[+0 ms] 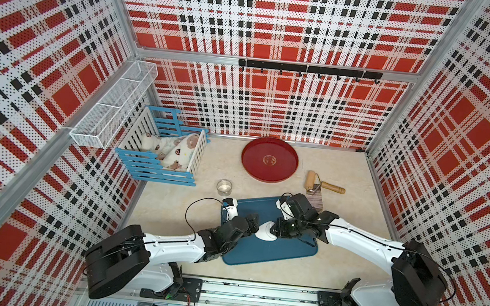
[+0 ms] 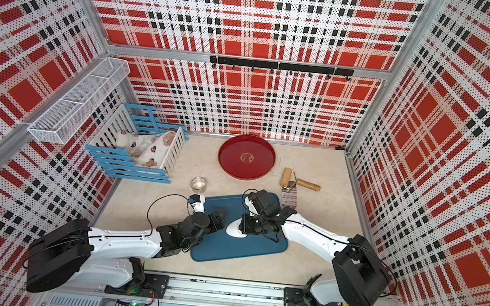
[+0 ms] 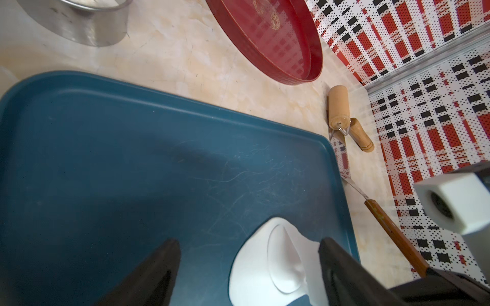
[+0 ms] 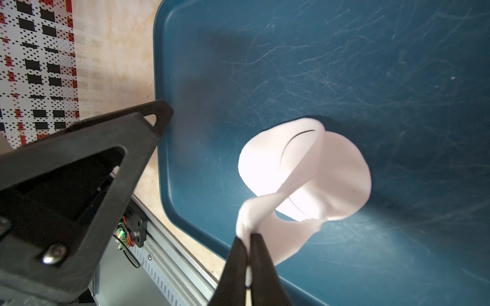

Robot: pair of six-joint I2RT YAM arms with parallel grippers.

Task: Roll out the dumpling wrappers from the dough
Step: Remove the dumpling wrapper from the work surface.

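Pinching the dough (image 4: 347, 180) by a raised edge, the right gripper (image 4: 249, 238) was clamped while the left gripper (image 3: 249, 242) gaped nearby; rolling looked done, one cut wrapper (image 3: 285, 261) on the tray (image 4: 371, 66) awaiting freeing.

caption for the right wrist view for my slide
Jaws shut, the right gripper pinches a raised edge of the dough over the blue tray.

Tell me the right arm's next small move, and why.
Probably raise the ragged thin white dough sheet slightly, peeling it off the round-cut white dough wrapper on the blue plastic tray: the right gripper has its jaws shut on the sheet's edge.
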